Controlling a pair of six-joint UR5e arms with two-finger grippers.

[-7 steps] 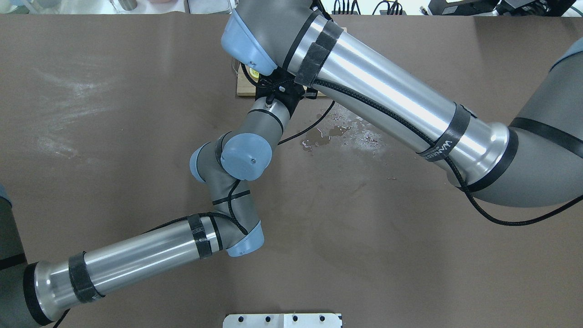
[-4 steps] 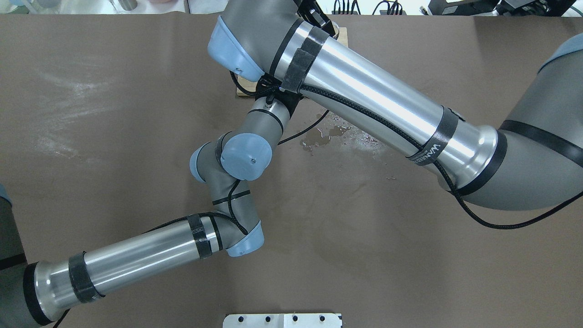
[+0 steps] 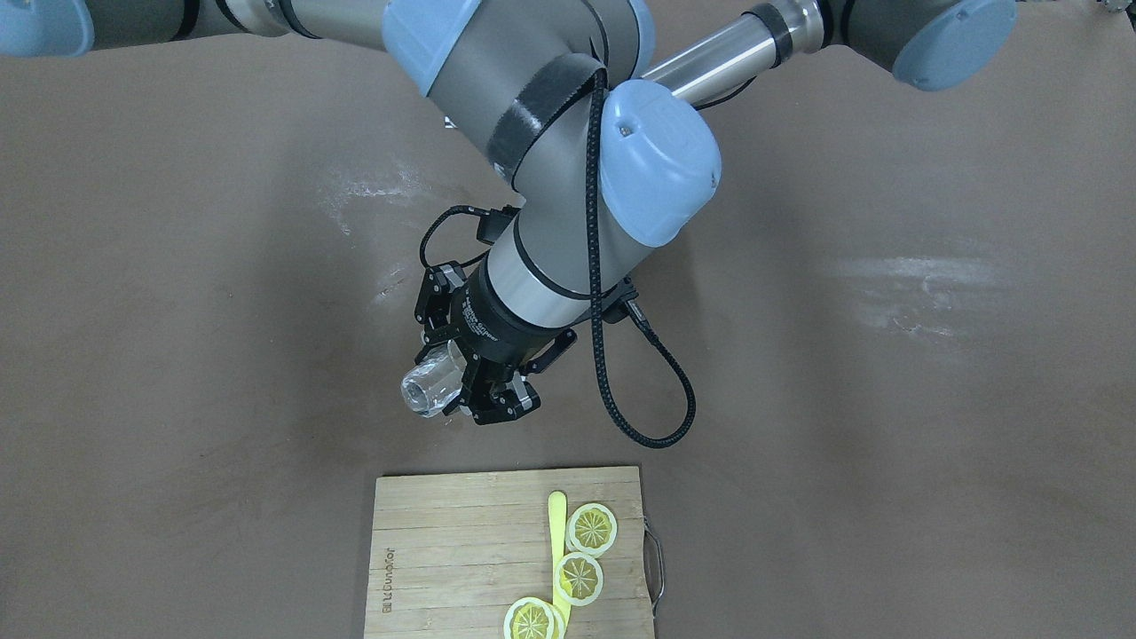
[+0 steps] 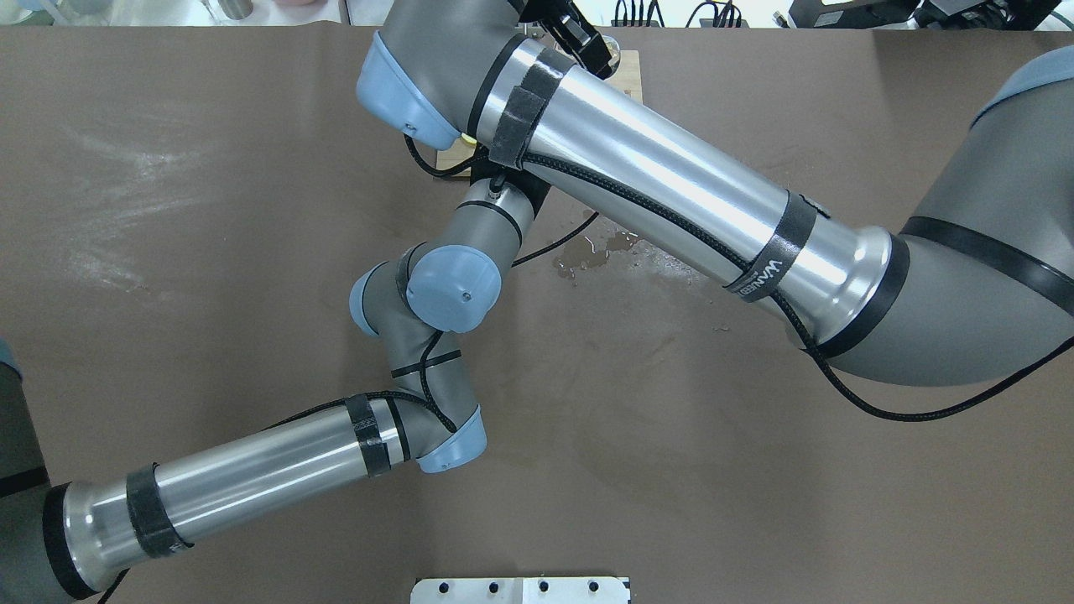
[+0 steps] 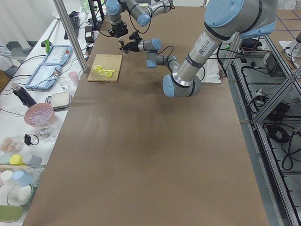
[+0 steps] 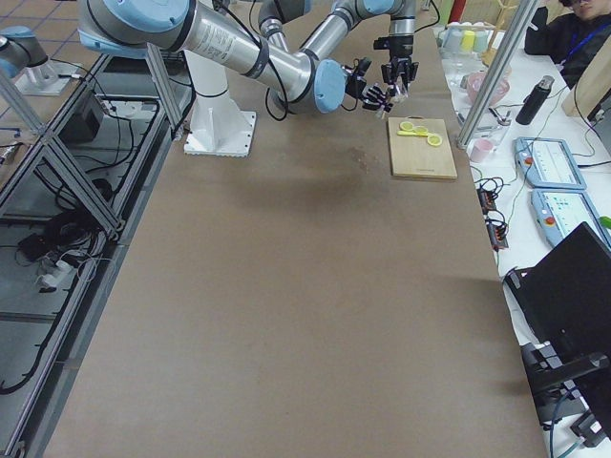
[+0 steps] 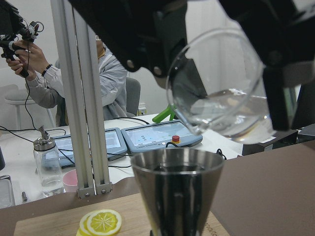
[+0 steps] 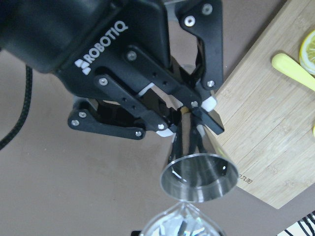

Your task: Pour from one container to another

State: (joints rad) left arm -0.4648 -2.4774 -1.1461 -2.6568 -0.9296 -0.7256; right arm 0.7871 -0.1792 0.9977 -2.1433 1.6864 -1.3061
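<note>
Front-facing view: brown worktop point(image 3: 887, 399) with pale smears; a wooden board point(image 3: 461, 550) carrying lemon slices point(image 3: 592, 529) at the operators' edge. Right gripper point(image 3: 466, 386), jaws clamped on the glass cup point(image 3: 428, 388), held in the air just short of the board, long axis near level. Overhead view: wet patch point(image 4: 600, 252) mid-worktop. Left wrist view: cup tipped above the upright jigger point(image 7: 177, 191), clear liquid inside; seated person point(image 7: 106, 73) behind. Right wrist view: left gripper point(image 8: 187, 118), jaws closed round the jigger's waist.
</note>
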